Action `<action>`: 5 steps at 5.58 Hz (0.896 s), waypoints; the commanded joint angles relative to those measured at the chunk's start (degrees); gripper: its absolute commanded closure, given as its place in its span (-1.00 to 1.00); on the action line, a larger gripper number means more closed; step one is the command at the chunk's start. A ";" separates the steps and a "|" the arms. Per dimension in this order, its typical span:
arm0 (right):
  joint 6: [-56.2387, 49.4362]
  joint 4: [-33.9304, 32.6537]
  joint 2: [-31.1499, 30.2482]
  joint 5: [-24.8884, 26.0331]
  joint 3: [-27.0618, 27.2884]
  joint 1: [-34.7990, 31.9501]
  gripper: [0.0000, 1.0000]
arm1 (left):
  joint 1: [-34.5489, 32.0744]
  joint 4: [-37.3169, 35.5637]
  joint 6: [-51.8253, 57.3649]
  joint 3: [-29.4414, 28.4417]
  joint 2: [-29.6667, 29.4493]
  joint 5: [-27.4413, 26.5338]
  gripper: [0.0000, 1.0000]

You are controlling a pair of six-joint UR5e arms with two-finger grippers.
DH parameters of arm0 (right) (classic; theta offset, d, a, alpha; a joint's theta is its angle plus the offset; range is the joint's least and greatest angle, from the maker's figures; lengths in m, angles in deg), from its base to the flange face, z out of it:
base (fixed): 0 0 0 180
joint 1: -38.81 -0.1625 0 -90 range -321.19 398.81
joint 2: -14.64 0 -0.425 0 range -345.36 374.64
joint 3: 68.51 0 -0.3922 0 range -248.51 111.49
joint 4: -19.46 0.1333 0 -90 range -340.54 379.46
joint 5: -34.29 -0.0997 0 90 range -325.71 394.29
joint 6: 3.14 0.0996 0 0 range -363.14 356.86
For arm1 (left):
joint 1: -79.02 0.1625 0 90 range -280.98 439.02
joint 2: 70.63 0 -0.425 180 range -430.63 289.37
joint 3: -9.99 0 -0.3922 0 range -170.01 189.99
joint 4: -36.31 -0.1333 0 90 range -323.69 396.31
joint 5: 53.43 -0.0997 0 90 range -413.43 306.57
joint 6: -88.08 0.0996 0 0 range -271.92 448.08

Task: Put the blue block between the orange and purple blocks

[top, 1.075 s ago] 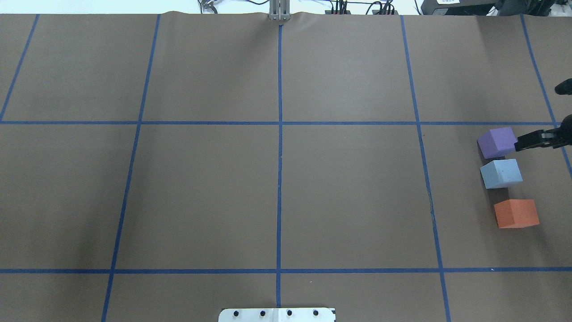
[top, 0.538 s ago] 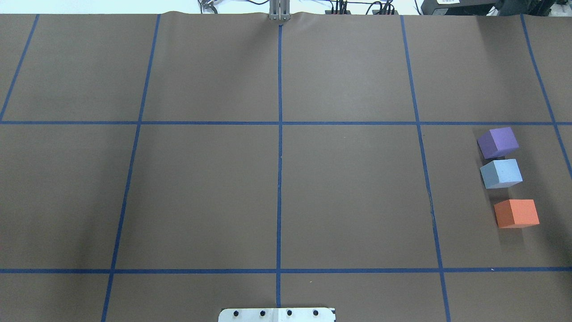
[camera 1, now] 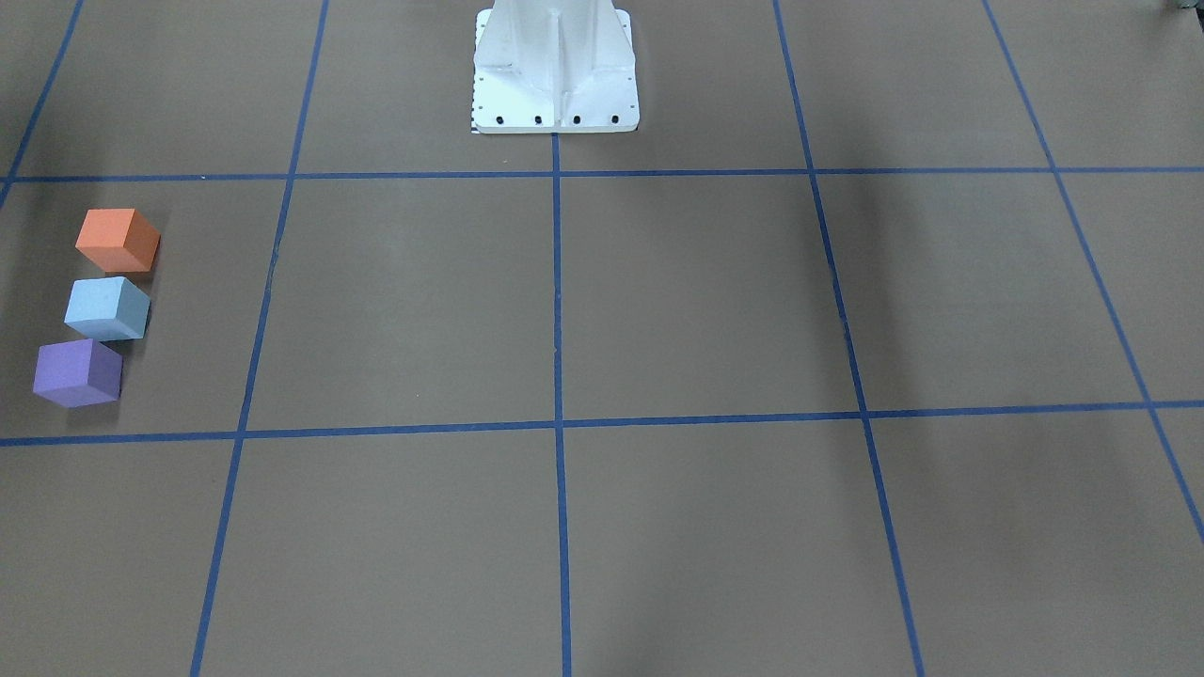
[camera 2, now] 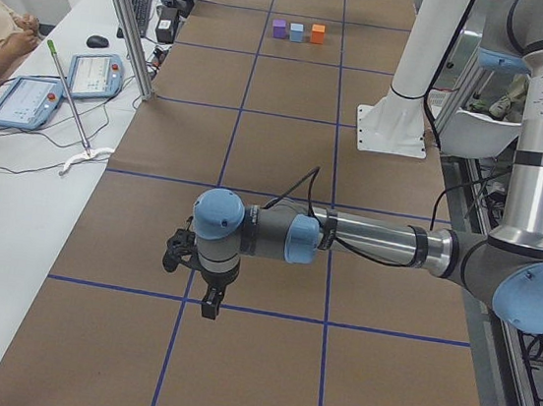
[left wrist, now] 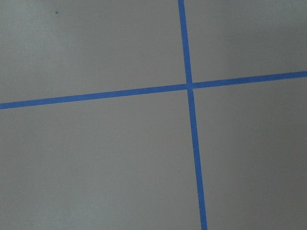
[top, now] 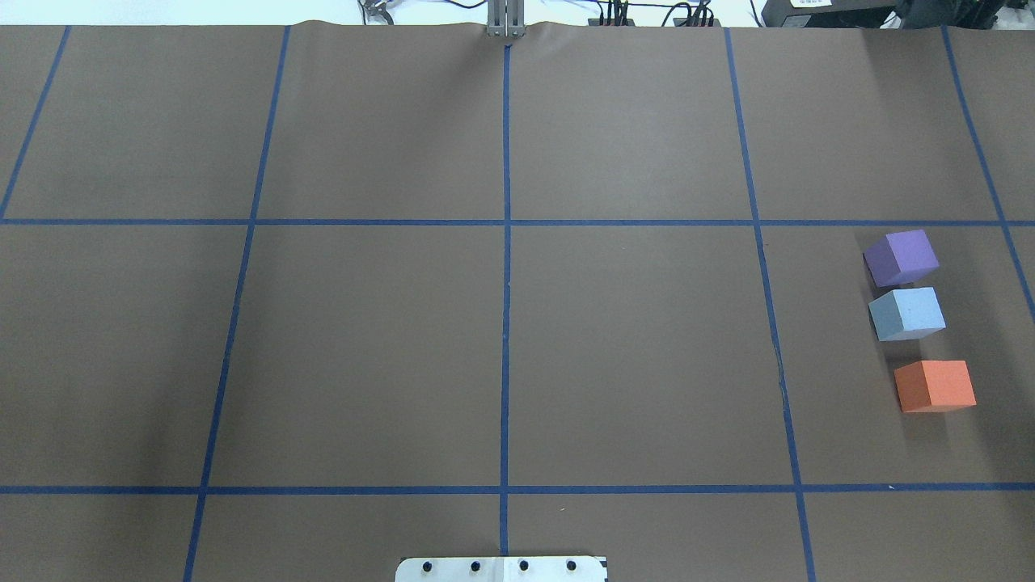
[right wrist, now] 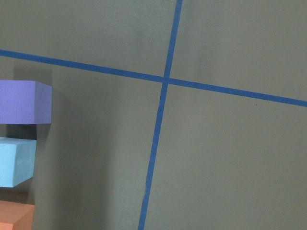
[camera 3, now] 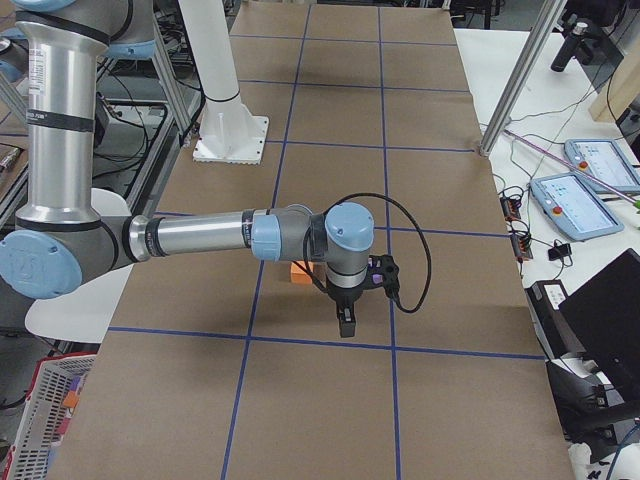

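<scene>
The blue block (top: 907,314) sits on the table at the right, in a row between the purple block (top: 901,257) farther away and the orange block (top: 935,385) nearer. The gap to the orange block is wider. The front view shows the same row: orange (camera 1: 117,239), blue (camera 1: 106,307), purple (camera 1: 78,372). The right wrist view shows all three at its left edge, purple (right wrist: 24,101), blue (right wrist: 17,160) and orange (right wrist: 17,215). My right gripper (camera 3: 345,325) shows only in the right side view, my left gripper (camera 2: 207,304) only in the left side view. I cannot tell whether either is open or shut.
The white robot base (camera 1: 555,75) stands at the table's near middle edge. Blue tape lines (top: 505,267) divide the brown table cover into squares. Tablets (camera 3: 575,200) and cables lie on the side bench beyond the table.
My right gripper, which was next to the purple block, has moved off the right edge of the overhead view. The three blocks have not moved.
</scene>
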 commanded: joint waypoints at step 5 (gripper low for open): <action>0.26 0.05 0.21 -2.28 1.57 -0.04 -1.00 | 0.30 0.94 0.12 -0.30 0.33 -0.07 -1.00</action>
